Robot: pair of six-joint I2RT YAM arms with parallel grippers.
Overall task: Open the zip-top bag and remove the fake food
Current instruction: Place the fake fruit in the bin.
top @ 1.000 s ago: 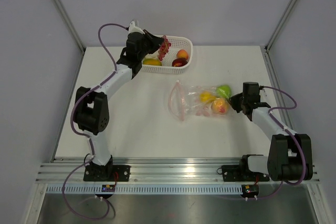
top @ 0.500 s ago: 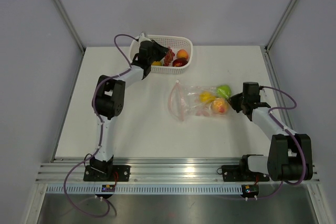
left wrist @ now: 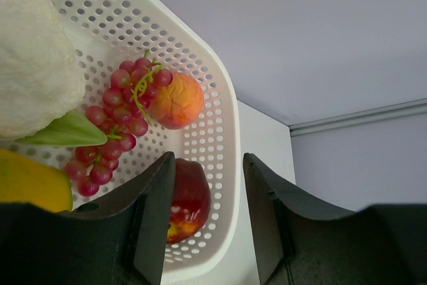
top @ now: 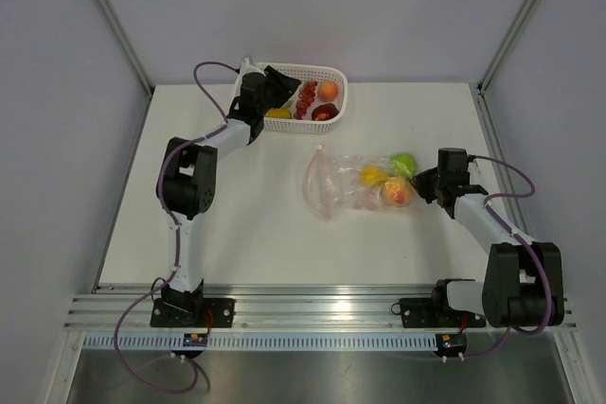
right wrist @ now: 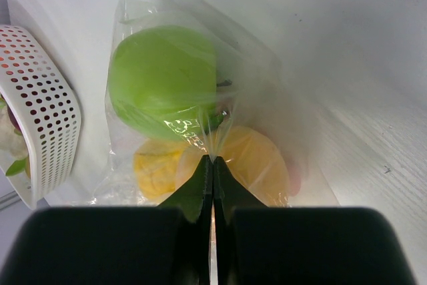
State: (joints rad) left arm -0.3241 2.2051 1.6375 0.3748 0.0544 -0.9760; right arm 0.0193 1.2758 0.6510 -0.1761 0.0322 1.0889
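Zip-top bag of clear, crinkly plastic [top: 343, 188] lies flat on the white table [top: 237, 205], on the near side of the white perforated plastic basket [top: 344, 92] and just off its right-hand corner, apart from it. Its long axis runs left to right across the overhead view. The mouth, edged by a pink zip strip [top: 307, 184] bowed into a loop, points left, and the closed end points right toward the right arm. Three pieces of fake food sit in that closed end: a glossy green apple [right wrist: 163, 81] on the side nearest the basket, then a yellow piece [right wrist: 155, 170] and a peach-coloured fruit [right wrist: 253, 161] on the side away from it. The right gripper [right wrist: 212, 185] has its jaws pressed together on a fold of the bag's plastic just in front of the apple, pinching the film and no fruit. The left gripper [left wrist: 209, 171] hangs over the basket with its jaws partly apart and nothing between them. Inside the basket lie a white cauliflower [left wrist: 30, 65] with a green leaf, a bunch of red grapes [left wrist: 117, 125], an orange-pink peach [left wrist: 175, 100], a dark red apple [left wrist: 190, 198] and a yellow fruit [left wrist: 27, 181].
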